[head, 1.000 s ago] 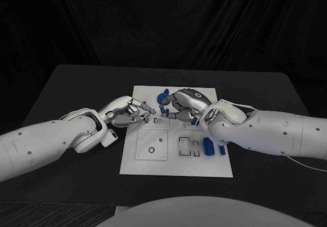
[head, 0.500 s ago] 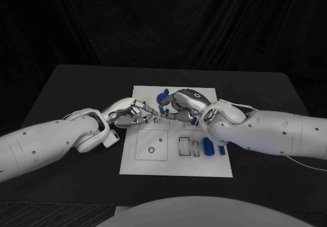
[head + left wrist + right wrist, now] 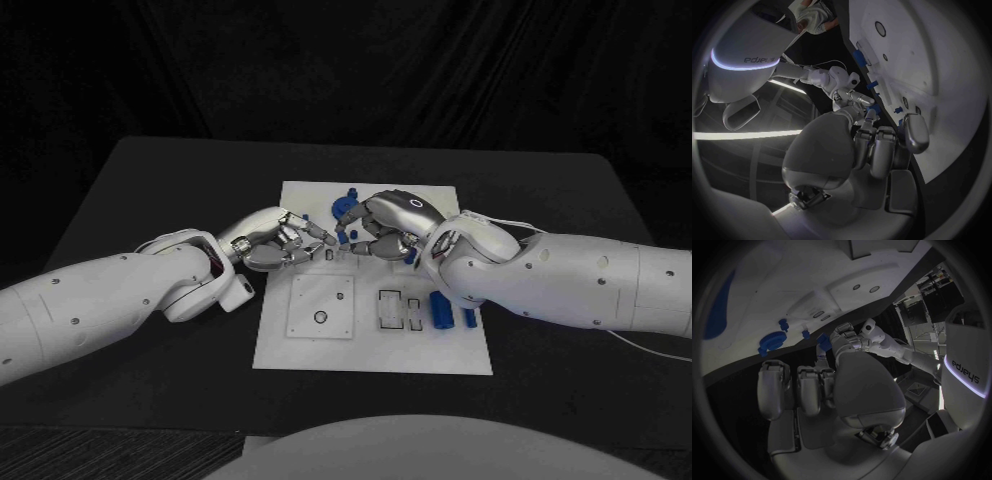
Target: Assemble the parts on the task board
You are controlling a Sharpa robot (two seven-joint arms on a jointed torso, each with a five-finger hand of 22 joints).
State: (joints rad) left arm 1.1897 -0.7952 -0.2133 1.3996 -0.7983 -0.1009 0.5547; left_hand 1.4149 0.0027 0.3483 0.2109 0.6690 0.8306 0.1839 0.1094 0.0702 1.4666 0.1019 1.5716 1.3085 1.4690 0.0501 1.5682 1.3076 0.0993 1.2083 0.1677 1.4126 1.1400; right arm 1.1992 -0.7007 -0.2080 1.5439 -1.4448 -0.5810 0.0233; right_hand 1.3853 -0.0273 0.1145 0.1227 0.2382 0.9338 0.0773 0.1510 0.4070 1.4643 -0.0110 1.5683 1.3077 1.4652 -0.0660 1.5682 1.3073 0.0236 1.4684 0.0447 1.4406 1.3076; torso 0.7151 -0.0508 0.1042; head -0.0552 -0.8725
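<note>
Meeting fingertip-to-fingertip over task board [image 3: 372, 345]: left robot hand [image 3: 277, 240], right robot hand [image 3: 387, 226].

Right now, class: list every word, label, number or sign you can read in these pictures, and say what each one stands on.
"sharpa": on the robot's white body, in the right wrist view.
The same lettering shows on the white body in the left wrist view, too blurred to read surely.
The task board carries only outlines, no readable text.

black table [image 3: 159, 190], white task board [image 3: 289, 345] lying flat at its middle
</note>
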